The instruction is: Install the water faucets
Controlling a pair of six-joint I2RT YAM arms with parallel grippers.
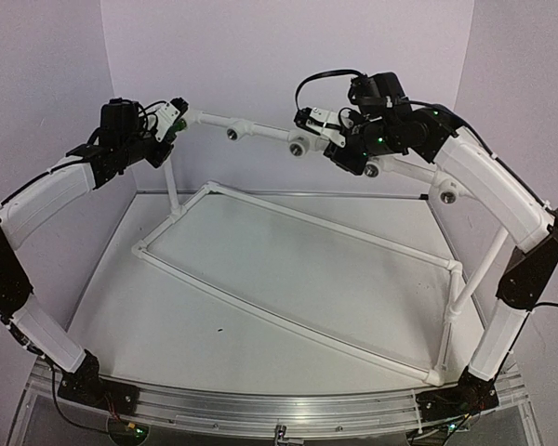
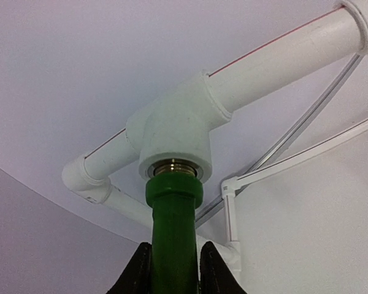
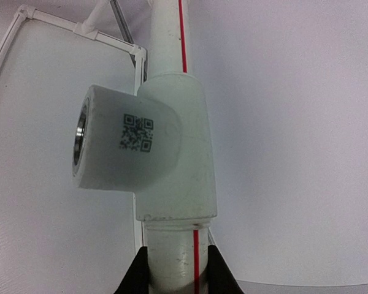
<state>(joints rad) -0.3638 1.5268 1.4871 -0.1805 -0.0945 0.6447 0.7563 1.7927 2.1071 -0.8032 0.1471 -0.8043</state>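
Faucet [image 2: 173,233]: bright green body, metal end [image 2: 172,168] silver, possibly a brassy tint, lighting is poor. Tee fitting [image 2: 172,131] white; the second tee [image 3: 172,159] white with a black QR code [image 3: 137,133]. Pipe [image 3: 165,37] white with a thin red stripe [image 3: 183,37]. Left gripper fingers [image 2: 137,274] and right gripper fingers [image 3: 224,275] black. Arm links [image 1: 46,200] white, joints [image 1: 0,265] black. Table [image 1: 167,325] white.

The left arm [image 1: 46,200] and right arm [image 1: 498,186] share white shells, black joints, looping black cables, green lights.

Left pincer [image 2: 175,266] and right pincer [image 3: 178,269], both clenched, up high.
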